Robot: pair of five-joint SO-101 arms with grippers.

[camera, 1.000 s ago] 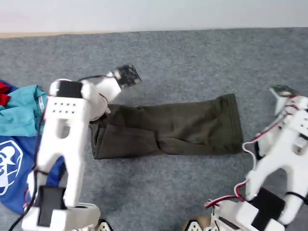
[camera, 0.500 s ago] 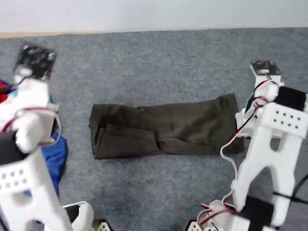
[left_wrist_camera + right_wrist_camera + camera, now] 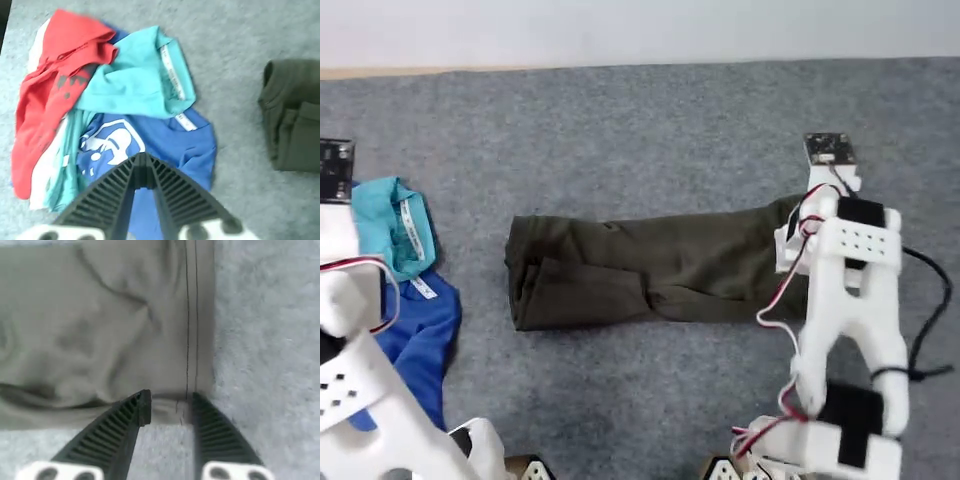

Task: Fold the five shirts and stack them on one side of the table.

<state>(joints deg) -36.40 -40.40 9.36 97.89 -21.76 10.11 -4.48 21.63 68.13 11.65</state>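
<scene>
Mid-table, in a long folded band: the olive shirt [image 3: 660, 270], thick and bunched at the end toward the pile [image 3: 100, 110], flat at the hemmed end. Right at that flat end, the right gripper [image 3: 169, 404], parted narrowly, straddling the stitched hem [image 3: 191, 340] at the corner, with cloth between the tips but not pinched. Well apart on the other side, loose and unfolded: teal shirt [image 3: 135, 80], red shirt [image 3: 50, 90], blue shirt [image 3: 165, 145], and what looks like a white shirt [image 3: 40, 192] underneath. Above the blue one, the left gripper [image 3: 142, 159], pressed closed on nothing.

Judged as mid-fold: one shirt part done, four untouched, no stack yet.

Likely trouble from here:
- Closing on the top layer alone, so the band peels open on the lift.
- Nipping too near the corner and losing the hem partway over.
- Dragging the whole band across the grey table [image 3: 650, 120] instead of folding it, with nothing pinning the bunched end.
- Skewing the fold, given a grip at one corner only.
</scene>
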